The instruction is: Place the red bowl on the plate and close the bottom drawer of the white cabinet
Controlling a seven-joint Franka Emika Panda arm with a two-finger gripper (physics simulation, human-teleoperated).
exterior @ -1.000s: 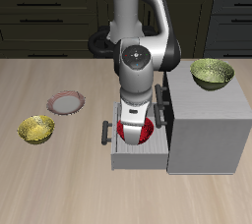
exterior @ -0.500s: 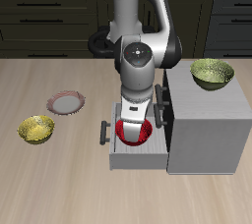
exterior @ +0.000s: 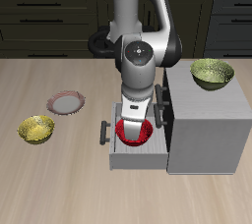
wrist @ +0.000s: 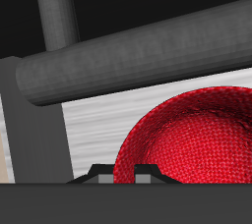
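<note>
The red bowl (exterior: 134, 134) lies inside the pulled-out bottom drawer (exterior: 138, 159) of the white cabinet (exterior: 207, 130). My gripper (exterior: 135, 122) is lowered straight down into the drawer onto the bowl, and the hand hides its fingers. The lower right of the wrist view is filled by the red bowl (wrist: 197, 140) at close range, with an upper drawer's dark bar handle (wrist: 128, 56) behind it and the gripper (wrist: 125, 174) at the bowl's rim. Well away from the drawer, the plate (exterior: 66, 102) sits bare on the table.
A yellow-gold bowl (exterior: 36, 129) rests on the table near the plate. An olive-green bowl (exterior: 212, 73) stands on top of the cabinet. The drawer's handle (exterior: 105, 131) sticks out toward the plate side. The upper drawer's handle (exterior: 162, 105) is close beside my arm.
The arm has risen slightly over the red bowl. The bowl and drawer have shifted slightly left; the other objects have stayed in place.
</note>
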